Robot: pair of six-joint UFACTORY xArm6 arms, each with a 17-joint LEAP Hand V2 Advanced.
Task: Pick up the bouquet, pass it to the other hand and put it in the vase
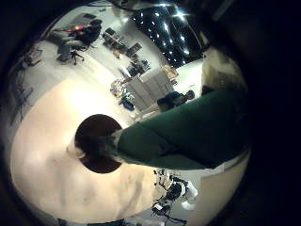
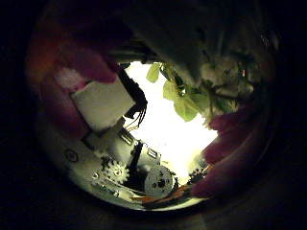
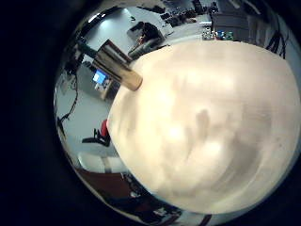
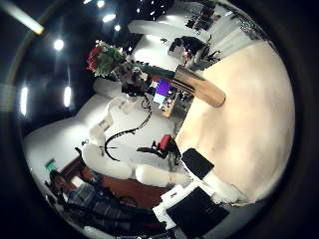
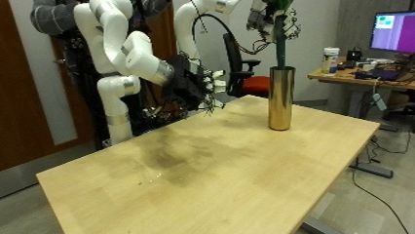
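In the outside view a tall gold vase (image 5: 279, 97) stands on the wooden table (image 5: 220, 166) near its far edge. My left hand (image 5: 263, 8) is high above it, shut on the bouquet (image 5: 277, 41), whose green wrapped stem hangs straight down to the vase's mouth. The left little finger side palm view shows the green stem (image 1: 188, 132) with its tip in the dark vase mouth (image 1: 89, 141). The left thumb side palm view shows flowers and leaves (image 2: 197, 81) close by. My right hand (image 5: 199, 91) is open, empty, near the table's back edge. The right thumb side palm view shows the vase (image 4: 199, 88) and the bouquet (image 4: 105, 55).
A desk with a monitor (image 5: 394, 29) stands behind the table at the back right. The right little finger side palm view shows the vase (image 3: 118, 64) at the table's edge (image 3: 118, 122).
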